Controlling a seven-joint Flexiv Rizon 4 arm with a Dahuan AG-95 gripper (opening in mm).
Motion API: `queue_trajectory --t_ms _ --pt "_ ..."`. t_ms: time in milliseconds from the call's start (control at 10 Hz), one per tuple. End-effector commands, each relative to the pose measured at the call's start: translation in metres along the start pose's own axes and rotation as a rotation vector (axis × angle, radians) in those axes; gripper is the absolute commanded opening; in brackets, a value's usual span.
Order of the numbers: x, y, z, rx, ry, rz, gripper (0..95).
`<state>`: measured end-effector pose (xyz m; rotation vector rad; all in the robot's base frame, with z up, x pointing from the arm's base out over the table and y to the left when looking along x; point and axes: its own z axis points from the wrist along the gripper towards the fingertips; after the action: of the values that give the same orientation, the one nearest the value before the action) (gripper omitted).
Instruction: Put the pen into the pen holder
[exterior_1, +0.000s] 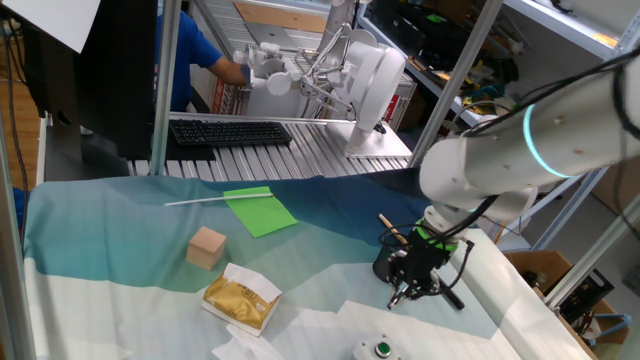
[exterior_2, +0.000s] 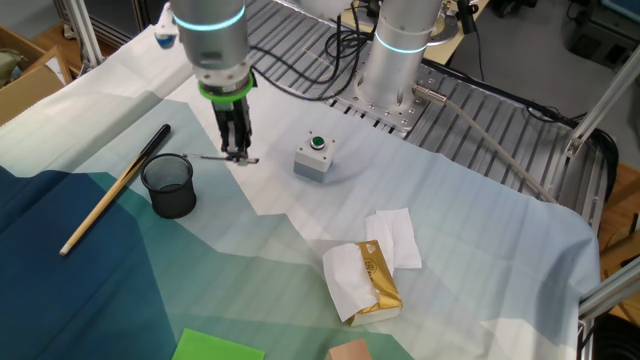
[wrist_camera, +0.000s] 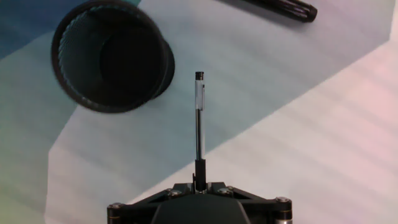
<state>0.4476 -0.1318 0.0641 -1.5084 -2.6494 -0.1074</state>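
The gripper (exterior_2: 238, 153) is pinching the pen (wrist_camera: 199, 124) by one end, holding it level just beside the holder (exterior_2: 169, 185) (still outside it). Light, stiff and slick, it is likely to swivel when gripped so far from its middle.

Bright, even overhead light; soft shadows, sharp frames.
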Motion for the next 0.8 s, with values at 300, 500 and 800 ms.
queue_trajectory --t_ms 300,500,800 --pt "0.019 -0.003 -0.046 -0.001 0.077 -0.031 0.0" --pt "0.017 0.001 -0.064 -0.002 0.093 -0.054 0.0" --pt "0.015 0.013 -0.072 -0.001 0.098 -0.068 0.0"
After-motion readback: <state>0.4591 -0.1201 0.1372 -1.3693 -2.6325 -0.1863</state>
